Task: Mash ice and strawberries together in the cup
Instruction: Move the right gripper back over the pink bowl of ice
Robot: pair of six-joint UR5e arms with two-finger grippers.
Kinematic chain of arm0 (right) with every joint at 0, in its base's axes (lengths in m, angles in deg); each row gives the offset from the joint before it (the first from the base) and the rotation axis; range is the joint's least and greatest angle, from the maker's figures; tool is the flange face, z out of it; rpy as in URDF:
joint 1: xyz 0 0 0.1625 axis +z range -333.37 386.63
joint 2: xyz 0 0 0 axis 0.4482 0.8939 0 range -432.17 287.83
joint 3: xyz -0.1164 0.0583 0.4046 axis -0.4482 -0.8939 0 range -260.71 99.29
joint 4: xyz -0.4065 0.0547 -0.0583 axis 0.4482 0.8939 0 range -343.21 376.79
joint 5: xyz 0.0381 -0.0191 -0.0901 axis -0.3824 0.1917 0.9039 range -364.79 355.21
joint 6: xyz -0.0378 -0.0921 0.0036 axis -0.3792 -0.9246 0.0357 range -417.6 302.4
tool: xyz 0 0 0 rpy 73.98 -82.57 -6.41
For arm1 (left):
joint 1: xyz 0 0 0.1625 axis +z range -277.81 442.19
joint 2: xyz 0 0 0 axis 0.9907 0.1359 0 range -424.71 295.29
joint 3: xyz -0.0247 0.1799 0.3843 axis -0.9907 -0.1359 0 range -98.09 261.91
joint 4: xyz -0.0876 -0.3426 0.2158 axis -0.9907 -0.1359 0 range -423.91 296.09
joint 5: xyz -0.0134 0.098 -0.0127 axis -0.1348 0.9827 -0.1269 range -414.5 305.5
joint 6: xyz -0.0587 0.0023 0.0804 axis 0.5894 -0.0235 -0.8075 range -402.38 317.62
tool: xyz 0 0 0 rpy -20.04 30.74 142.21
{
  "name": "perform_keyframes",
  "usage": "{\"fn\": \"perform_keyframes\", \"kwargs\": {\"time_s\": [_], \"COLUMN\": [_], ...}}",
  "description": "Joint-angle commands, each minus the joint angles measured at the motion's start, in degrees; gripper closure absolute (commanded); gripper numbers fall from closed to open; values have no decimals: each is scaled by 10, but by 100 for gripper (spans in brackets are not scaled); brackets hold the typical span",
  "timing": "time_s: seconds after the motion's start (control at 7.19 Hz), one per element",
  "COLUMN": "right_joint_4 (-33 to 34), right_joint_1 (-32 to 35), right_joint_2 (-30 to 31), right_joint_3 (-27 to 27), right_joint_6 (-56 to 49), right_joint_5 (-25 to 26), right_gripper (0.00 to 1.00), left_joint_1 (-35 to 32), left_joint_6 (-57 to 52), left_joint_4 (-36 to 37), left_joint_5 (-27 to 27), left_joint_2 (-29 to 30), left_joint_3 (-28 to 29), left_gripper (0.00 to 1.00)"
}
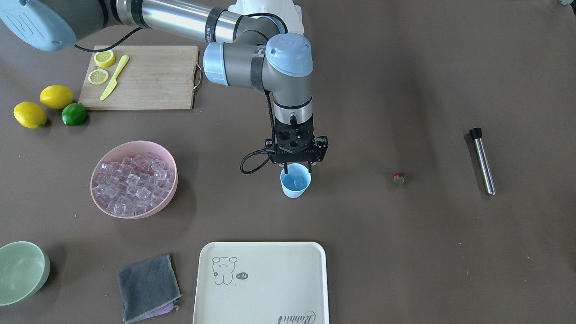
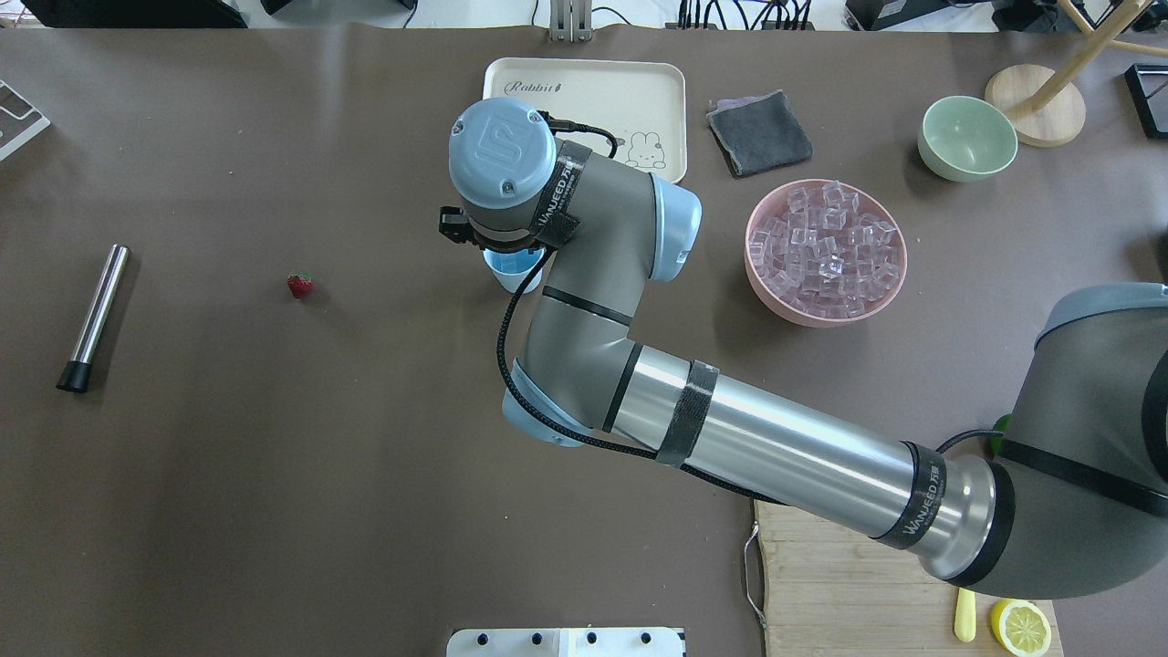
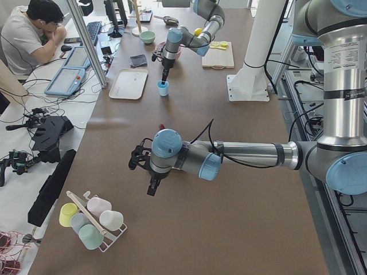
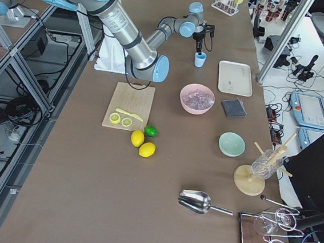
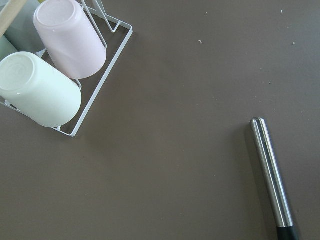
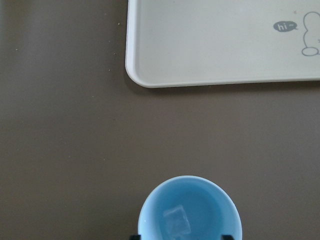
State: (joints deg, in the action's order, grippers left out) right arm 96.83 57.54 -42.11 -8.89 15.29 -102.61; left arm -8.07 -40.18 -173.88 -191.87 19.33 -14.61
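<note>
The small light blue tapered cup (image 2: 511, 269) stands mid-table with one clear ice cube (image 6: 176, 221) inside. Far left lies the steel muddler rod (image 2: 96, 315), then the tiny red strawberry (image 2: 299, 285), not yet added. The right gripper (image 1: 298, 169) hangs just over the cup, jaws spread and empty; rising straight up should avoid tipping it. The left gripper (image 3: 151, 191) is empty, high above the table; how far it is open cannot be judged. Rightward, the pink bowl (image 2: 785, 308) holds more cubes. The cream tray (image 2: 620, 100) reads "Rabbit" and "hi~"; arm straps read "WANJEED".
</note>
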Motion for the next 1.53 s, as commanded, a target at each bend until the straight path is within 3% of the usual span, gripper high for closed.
{"fn": "perform_keyframes", "kwargs": {"time_s": [0.0,0.28,0.42,0.84,0.97,1.39], "right_joint_4": [28,183,209,211,209,186], "right_joint_1": [24,101,129,202,206,197], "right_joint_2": [1,12,50,185,221,253], "right_joint_3": [34,125,169,212,229,224], "right_joint_6": [-11,-133,-194,-396,-482,-513], "right_joint_5": [-22,-124,-129,-92,-51,-24], "right_gripper": [1,2,2,6,8,9], "left_joint_1": [0,2,3,3,3,3], "left_joint_6": [0,1,2,1,1,1], "left_joint_4": [0,0,0,-1,-4,-8], "left_joint_5": [0,1,1,0,0,1], "left_joint_2": [0,8,8,7,6,7], "left_joint_3": [-1,4,4,1,2,4], "left_gripper": [2,2,2,2,2,2]}}
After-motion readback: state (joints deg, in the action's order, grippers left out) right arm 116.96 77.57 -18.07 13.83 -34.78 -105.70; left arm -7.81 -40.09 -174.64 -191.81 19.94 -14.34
